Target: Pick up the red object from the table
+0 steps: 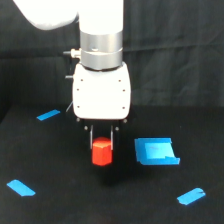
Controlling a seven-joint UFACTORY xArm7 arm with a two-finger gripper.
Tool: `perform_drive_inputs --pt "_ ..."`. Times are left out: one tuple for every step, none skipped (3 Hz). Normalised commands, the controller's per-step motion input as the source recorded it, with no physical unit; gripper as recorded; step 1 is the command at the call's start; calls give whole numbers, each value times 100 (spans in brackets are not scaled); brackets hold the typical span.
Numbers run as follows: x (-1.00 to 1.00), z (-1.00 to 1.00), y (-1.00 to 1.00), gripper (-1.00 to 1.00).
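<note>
**End effector holding the red block above the desk**

Pinching the red object point(102, 152) between its two thin fingers point(91, 136), the end effector point(102, 142) hangs under the white arm body point(102, 95). The block seems lifted a little off the black desk point(60, 200). Just beside it, on the exterior view's right, lies a flat blue patch of tape. Blue tape strips point(21, 188) are spread near the desk corners.

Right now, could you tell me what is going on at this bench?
A single white robot arm is working over the black table. Its gripper points straight down, with the red object between its jaws. Whether the block is lifted or on the table is unclear. A blue piece lies to the exterior view's right.
</note>
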Motion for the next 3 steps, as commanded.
perform_drive_inputs --pt "12 93 -3 -100" --pt "10 85 -11 -89" --pt "3 29 -22 -100"
